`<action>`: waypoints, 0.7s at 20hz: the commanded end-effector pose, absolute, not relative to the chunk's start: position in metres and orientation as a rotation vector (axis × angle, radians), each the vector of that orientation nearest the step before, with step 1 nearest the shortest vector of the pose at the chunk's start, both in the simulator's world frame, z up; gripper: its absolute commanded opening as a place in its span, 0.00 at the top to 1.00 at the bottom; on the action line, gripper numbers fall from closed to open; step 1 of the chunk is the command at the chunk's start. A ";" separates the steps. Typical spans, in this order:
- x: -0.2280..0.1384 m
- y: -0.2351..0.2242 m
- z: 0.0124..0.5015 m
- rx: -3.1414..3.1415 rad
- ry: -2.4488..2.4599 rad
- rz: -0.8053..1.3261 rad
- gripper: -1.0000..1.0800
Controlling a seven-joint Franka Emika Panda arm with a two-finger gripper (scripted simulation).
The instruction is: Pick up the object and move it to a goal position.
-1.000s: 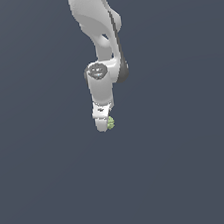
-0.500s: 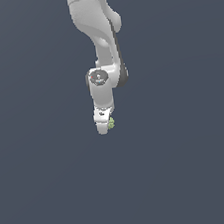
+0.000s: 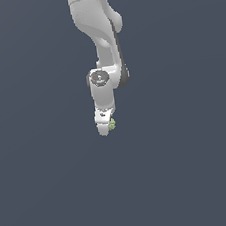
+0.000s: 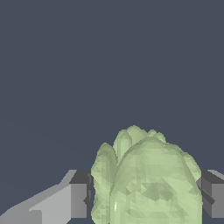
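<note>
The object (image 4: 146, 179) is a light yellow-green lumpy item, filling the space between both fingers in the wrist view. In the exterior view it shows as a tiny green speck (image 3: 112, 124) at the tip of the white arm. My gripper (image 3: 107, 128) hangs at the end of the arm near the middle of the exterior view, pointing down, and is shut on the object. One grey finger (image 4: 74, 199) presses one side and the other finger (image 4: 212, 197) the opposite side.
A plain dark grey-blue surface (image 3: 55, 193) fills everything around the arm in both views. No other objects show.
The arm's wrist and the gripper with the object have shifted slightly downward in the exterior view. The grip is unchanged.
</note>
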State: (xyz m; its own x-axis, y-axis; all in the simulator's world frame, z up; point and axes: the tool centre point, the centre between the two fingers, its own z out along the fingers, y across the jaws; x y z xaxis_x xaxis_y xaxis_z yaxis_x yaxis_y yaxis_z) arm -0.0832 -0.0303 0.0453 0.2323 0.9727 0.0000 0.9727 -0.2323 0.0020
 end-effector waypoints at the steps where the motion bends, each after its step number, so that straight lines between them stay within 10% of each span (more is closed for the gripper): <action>1: -0.084 -0.031 0.046 2.465 1.945 0.002 1.00; 14: -0.111 -0.086 0.083 2.466 1.946 0.000 1.00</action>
